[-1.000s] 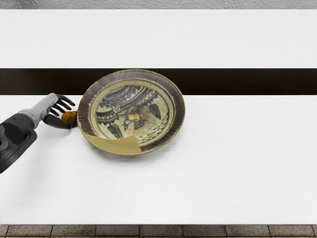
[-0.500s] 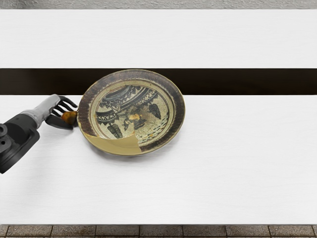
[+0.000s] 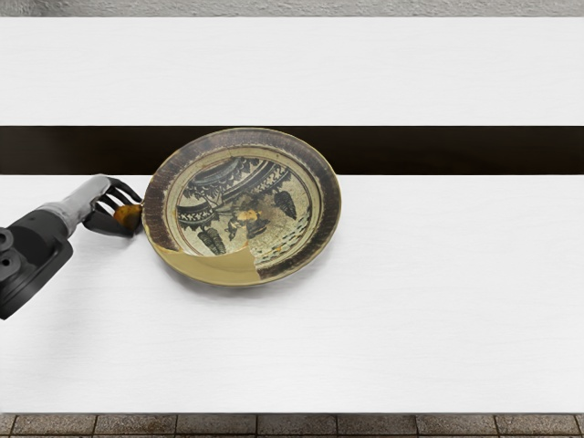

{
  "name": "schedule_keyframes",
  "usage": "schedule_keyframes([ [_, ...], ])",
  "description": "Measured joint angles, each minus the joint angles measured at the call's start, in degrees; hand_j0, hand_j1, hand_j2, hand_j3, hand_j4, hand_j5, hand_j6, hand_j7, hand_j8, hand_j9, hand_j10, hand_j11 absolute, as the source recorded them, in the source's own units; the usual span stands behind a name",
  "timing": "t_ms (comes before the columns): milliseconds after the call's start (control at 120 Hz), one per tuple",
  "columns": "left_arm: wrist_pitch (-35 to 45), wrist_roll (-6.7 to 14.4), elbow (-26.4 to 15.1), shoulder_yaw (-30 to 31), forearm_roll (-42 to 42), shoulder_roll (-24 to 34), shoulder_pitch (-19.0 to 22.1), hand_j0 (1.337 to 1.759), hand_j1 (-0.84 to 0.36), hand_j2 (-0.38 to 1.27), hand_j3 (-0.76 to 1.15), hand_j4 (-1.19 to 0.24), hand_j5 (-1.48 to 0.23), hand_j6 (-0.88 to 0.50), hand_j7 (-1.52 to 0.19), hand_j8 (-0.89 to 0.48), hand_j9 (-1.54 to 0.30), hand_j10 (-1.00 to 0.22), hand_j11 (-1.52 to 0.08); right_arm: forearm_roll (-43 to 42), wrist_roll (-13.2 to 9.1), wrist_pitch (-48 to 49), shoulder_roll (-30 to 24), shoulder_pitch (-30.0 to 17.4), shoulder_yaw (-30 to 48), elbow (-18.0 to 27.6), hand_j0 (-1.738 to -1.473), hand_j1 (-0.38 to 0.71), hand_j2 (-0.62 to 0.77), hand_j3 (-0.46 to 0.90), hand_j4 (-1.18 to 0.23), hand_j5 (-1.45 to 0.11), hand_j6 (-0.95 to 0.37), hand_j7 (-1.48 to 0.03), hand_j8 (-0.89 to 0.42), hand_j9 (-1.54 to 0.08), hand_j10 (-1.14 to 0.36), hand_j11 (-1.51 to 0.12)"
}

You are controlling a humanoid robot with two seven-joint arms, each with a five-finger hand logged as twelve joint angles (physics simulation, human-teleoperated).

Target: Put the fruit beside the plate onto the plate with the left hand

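A round patterned plate (image 3: 310, 164) with a dark brown rim lies on the white table, near its far edge. A small orange fruit (image 3: 129, 215) sits on the table just left of the plate, close against the rim. My left hand (image 3: 115, 209) comes in from the left edge and its dark fingers are curled around the fruit, which shows only partly between them. The right arm is out of view.
The white table (image 3: 411, 301) stretches wide to the right and front of the plate. A dark gap (image 3: 456, 151) runs behind the table, with another white surface (image 3: 292, 68) beyond it.
My left hand has drawn its fingers in closer around the fruit and shifted slightly. The plate has not moved.
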Motion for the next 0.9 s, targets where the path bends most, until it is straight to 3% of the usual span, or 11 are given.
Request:
schedule_keyframes([
  [900, -1.3, 0.1, 0.0, 0.0, -0.1, 0.3, -0.1, 1.655, -0.33, 0.27, 0.00, -0.66, -0.81, -0.46, -0.84, -0.49, -0.86, -0.64, -0.86, 0.0, 0.0, 0.0, 0.0, 0.0, -0.2, 0.0, -1.658, -0.35, 0.00, 0.00, 0.00, 0.00, 0.00, 0.00, 0.00, 0.00, 0.00, 0.00],
])
